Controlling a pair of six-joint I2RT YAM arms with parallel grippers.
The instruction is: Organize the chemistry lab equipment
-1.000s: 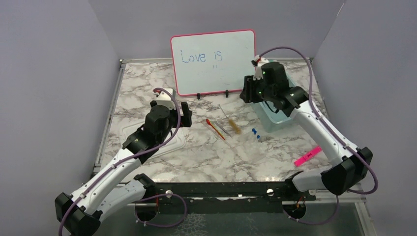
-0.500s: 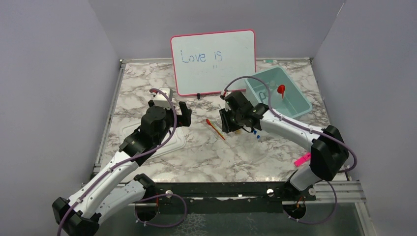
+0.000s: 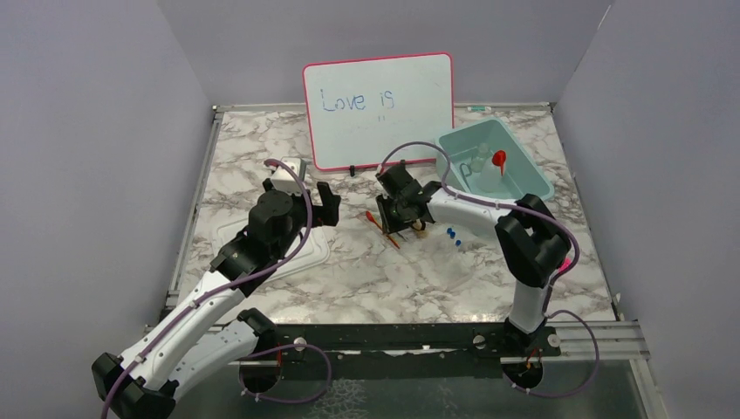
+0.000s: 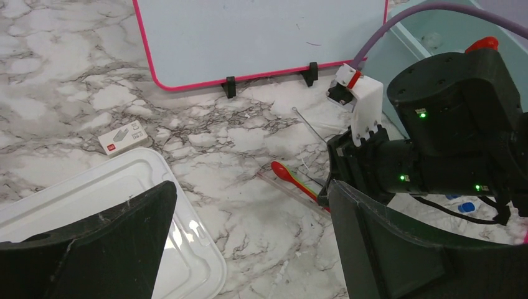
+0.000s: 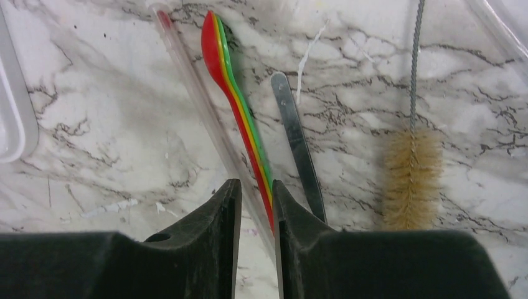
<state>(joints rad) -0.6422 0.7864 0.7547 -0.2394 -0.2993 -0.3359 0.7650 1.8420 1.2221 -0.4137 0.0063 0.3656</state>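
Note:
The nested red, yellow and green spoons [image 5: 236, 106] lie on the marble next to a clear rod [image 5: 193, 87], the metal tweezers [image 5: 297, 140] and the wire brush [image 5: 411, 177]. My right gripper [image 5: 256, 190] is low over them, its jaws closed to a narrow gap around the near end of the spoons and the rod. In the top view it [image 3: 401, 223] covers only a small part of the spoons [image 3: 377, 220]. The red funnel [image 3: 498, 159] and the clear beaker [image 3: 478, 161] are in the teal bin [image 3: 534, 181]. My left gripper [image 4: 249, 193] is open and empty above the table.
A white plastic lid [image 4: 93, 193] lies under my left gripper. The pink-framed whiteboard [image 3: 380, 109] stands at the back. A small white box [image 4: 123, 137] lies left of it. Blue caps [image 3: 454, 236] lie right of the brush. The pink marker [image 3: 563, 262] is half hidden by the right arm.
My right arm has swung from the teal bin to the table's middle and come down on the spoons. The funnel now rests in the bin. My left arm has barely moved.

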